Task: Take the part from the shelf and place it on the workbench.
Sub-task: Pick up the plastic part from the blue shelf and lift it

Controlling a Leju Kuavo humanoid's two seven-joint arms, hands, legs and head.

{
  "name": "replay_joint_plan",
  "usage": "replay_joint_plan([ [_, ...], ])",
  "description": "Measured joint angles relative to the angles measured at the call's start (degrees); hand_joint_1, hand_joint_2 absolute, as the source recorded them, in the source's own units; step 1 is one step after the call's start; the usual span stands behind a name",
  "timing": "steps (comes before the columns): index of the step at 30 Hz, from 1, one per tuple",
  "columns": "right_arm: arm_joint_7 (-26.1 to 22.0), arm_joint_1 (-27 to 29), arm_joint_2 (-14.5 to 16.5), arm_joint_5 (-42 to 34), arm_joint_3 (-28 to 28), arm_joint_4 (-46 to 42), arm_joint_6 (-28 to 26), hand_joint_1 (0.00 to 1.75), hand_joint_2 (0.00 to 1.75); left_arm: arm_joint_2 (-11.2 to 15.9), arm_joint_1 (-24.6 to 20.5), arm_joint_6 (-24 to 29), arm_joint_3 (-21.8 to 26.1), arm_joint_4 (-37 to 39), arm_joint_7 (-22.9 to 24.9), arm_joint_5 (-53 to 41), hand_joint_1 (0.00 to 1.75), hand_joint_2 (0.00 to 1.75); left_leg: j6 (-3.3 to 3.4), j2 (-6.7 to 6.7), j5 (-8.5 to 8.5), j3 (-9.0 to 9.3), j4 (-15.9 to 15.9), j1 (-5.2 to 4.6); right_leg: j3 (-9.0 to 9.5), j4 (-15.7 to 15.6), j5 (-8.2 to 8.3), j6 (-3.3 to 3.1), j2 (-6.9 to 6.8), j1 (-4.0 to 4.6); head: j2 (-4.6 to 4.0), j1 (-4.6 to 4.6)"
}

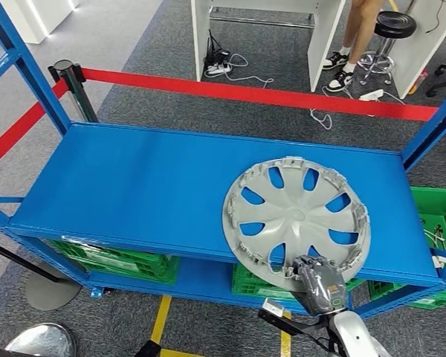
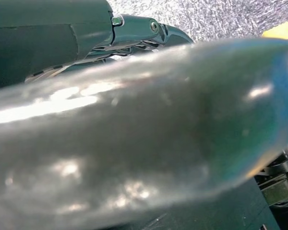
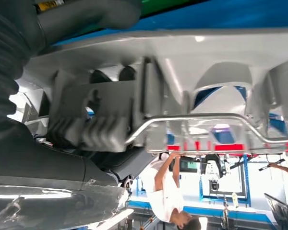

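Observation:
The part is a grey plastic hubcap [image 1: 296,216] with several blue-showing cut-outs. It lies on the right half of the blue shelf [image 1: 125,186], its near rim reaching past the shelf's front edge. My right hand [image 1: 320,286] grips that near rim from below and in front. The right wrist view shows the hubcap's ribbed underside [image 3: 208,57] with its wire ring, the thumb on one side of the rim and the fingers [image 3: 91,129] on the other. My left hand [image 2: 150,28] shows as dark, straight fingers behind a blurred silver surface, holding nothing.
A red barrier belt [image 1: 254,95] on a black post [image 1: 75,85] runs behind the shelf. Green crates [image 1: 114,260] sit on the lower level, another [image 1: 434,216] at the right. Beyond are white desks and a person's legs [image 1: 349,44] by a stool.

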Motion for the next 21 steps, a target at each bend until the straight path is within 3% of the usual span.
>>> replay_joint_plan([
  [8, 1.4, 2.0, 0.0, 5.9, 0.3, -3.0, -4.2, 1.75, 1.75, 0.0, -0.1, 0.4, -0.3, 0.0, -1.0, 0.0, 0.0, 0.0, 0.0, 0.0, 0.01, -0.08, 0.0, 0.0, 0.26, 0.0, 0.01, 0.0, -0.01, 0.0, 0.0, 0.0],
  [15, 2.5, 4.4, 0.0, 15.1, 0.0, -12.3, -6.5, 1.75, 1.75, 0.0, -0.3, 1.1, -0.3, 0.0, -2.6, 0.1, 0.0, 0.0, 0.0, 0.0, 0.01, -0.12, 0.0, 0.0, 0.19, 0.0, 0.01, 0.0, -0.01, 0.0, 0.0, -0.01],
  [17, -0.4, 5.2, 0.3, 16.0, -1.4, -16.2, -6.6, 1.75, 1.75, -0.1, -0.5, 2.2, -0.4, 0.0, -3.9, 0.1, 0.0, 0.0, 0.0, -0.01, 0.01, -0.14, 0.0, 0.0, 0.13, 0.0, 0.01, 0.0, -0.04, 0.0, 0.0, -0.01],
  [21, -12.8, 8.0, 2.9, 16.2, -8.4, -24.4, -6.6, 1.75, 1.75, -0.5, -1.3, 4.5, -0.8, 0.0, -7.3, 0.1, 0.0, 0.0, 0.0, -0.05, 0.01, -0.2, 0.0, -0.01, 0.12, 0.0, 0.01, 0.0, -0.07, 0.0, 0.0, 0.01],
])
